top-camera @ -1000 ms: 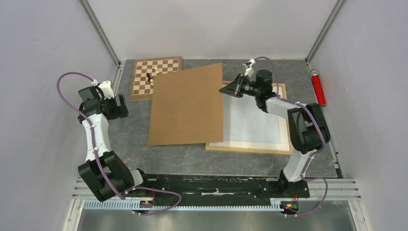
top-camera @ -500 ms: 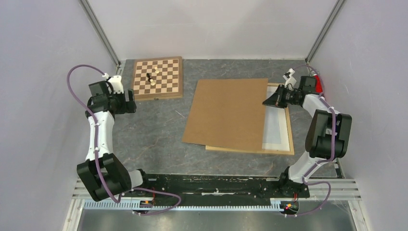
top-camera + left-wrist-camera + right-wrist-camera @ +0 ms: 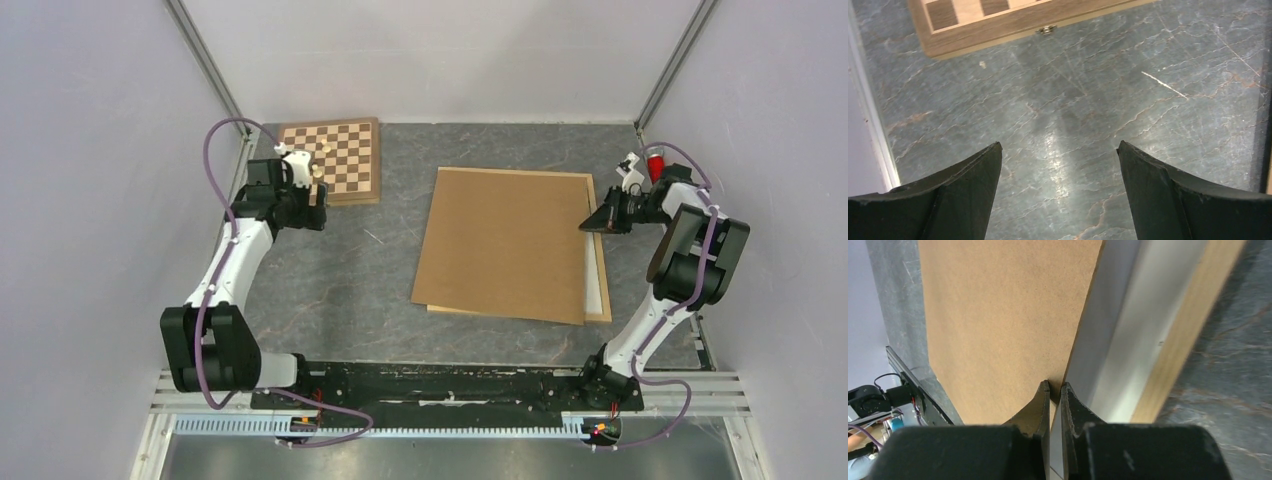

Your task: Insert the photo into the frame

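The frame (image 3: 605,303) lies flat at the right of the table, and only its light wood right rail, a thin strip of its far rail and a bit of its near edge show. A brown backing board (image 3: 500,245) covers nearly all of it. My right gripper (image 3: 594,222) is shut on that board's right edge, its jaws pinching the thin edge in the right wrist view (image 3: 1053,387). Beside the board there, a white strip (image 3: 1143,315) and the frame's wood rail (image 3: 1193,330) show. The photo is hidden. My left gripper (image 3: 1059,145) stands open over bare table just in front of the chessboard (image 3: 998,25).
The chessboard (image 3: 345,150) with a few pieces sits at the back left, partly under my left arm (image 3: 240,250). A red cylinder (image 3: 655,163) lies by the right wall behind my right wrist. Walls close in on both sides.
My right gripper has carried the backing board to the right until it lies over the frame. My left arm has swung toward the chessboard's near edge.
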